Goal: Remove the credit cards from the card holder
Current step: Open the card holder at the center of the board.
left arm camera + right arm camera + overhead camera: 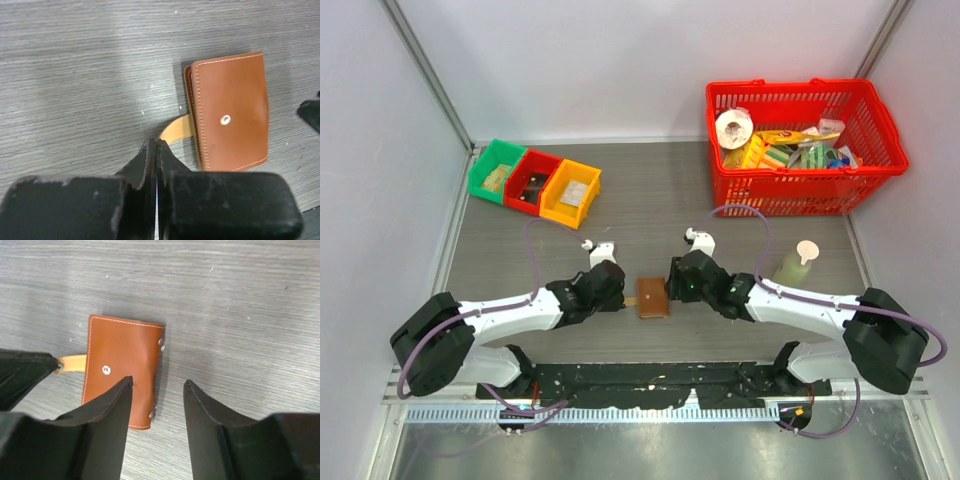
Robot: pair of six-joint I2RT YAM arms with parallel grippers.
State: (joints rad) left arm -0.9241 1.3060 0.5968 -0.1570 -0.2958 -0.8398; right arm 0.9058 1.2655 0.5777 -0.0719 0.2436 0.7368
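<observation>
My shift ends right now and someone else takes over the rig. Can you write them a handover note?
Left gripper: shut on the tan strap of the small brown leather card holder.
Right gripper: open, jaws over the holder's riveted edge, gripping nothing.
Holder: folded shut, flat on the grey table between the arms.
Done: nothing taken out; no credit cards visible.
Left: open the holder and take out the cards.
</observation>
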